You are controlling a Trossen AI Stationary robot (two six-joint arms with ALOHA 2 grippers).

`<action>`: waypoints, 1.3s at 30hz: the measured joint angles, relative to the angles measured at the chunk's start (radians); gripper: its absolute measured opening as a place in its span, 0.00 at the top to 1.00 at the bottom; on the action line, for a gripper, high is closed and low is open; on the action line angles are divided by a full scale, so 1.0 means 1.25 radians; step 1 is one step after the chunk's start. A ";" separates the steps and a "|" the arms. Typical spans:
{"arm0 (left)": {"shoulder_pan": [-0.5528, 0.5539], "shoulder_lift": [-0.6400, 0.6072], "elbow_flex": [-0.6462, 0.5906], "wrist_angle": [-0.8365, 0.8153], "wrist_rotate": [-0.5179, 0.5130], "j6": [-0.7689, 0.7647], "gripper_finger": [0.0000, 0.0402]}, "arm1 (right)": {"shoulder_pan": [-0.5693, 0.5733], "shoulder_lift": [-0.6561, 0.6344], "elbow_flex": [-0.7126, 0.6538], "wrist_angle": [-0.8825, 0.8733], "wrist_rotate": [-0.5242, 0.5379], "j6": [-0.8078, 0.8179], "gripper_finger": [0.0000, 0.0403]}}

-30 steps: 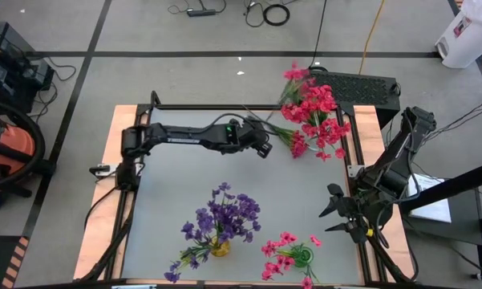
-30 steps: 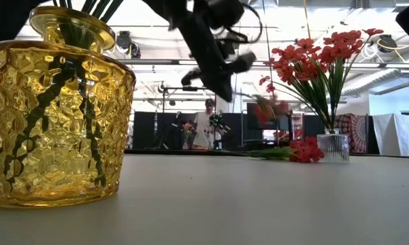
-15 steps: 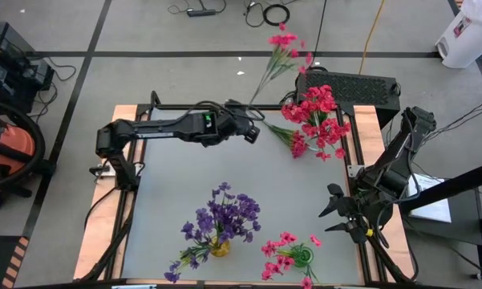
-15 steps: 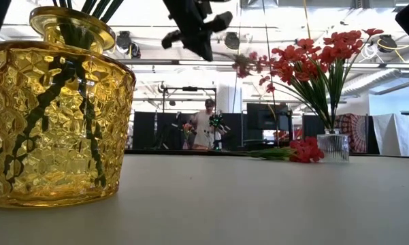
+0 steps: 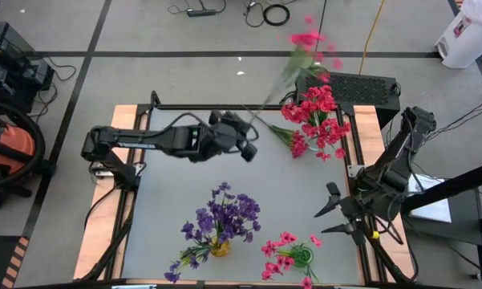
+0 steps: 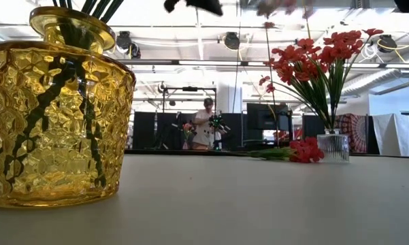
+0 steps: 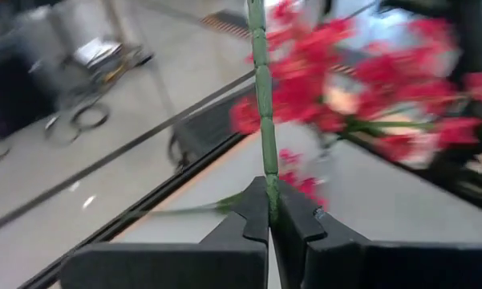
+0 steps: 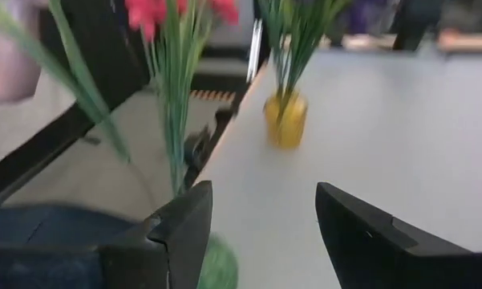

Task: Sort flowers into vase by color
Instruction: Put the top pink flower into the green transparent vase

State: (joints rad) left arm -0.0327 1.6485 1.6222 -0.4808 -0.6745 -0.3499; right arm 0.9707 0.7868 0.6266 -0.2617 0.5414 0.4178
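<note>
Pink-red blossoms top the held artificial sprig, whose thin green stem runs as one long diagonal line in the high view. The stem's lower end sits in the left gripper above the far half of the grey table. The blossom end points past the table's far edge, over the floor. A clear glass vase of red flowers stands at the far right corner. One loose red sprig lies flat just beside it, blossom end toward the vase. A yellow textured glass vase of purple flowers stands near the front edge. A green vase of pink flowers stands to its right. The right gripper hangs at the table's right edge, fingers apart and holding nothing.

Low view: the yellow vase fills the near left. The clear vase with upright red flowers stands far right. The loose sprig lies on the table touching or just beside that vase; which cannot be told. A person stands in the room beyond.

Left wrist view: the fingers are clamped on the green stem, which rises straight away from them.

Right wrist view: the fingers stand apart, empty.
</note>
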 joint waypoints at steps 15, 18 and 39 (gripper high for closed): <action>-0.216 0.006 0.000 0.272 0.015 0.223 1.00 | 0.000 -0.020 0.000 0.471 0.198 -0.431 0.47; -0.237 0.019 0.000 0.293 0.017 0.240 1.00 | 0.000 -0.022 0.000 0.587 0.190 -0.535 0.47; -0.179 0.171 0.000 0.504 0.328 0.308 1.00 | -0.034 -0.022 0.000 0.786 0.153 -0.708 0.47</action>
State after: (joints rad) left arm -0.2570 1.8617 1.6222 0.1498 -0.2651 0.0345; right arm 0.9277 0.7597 0.6270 0.7211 0.7323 -0.4677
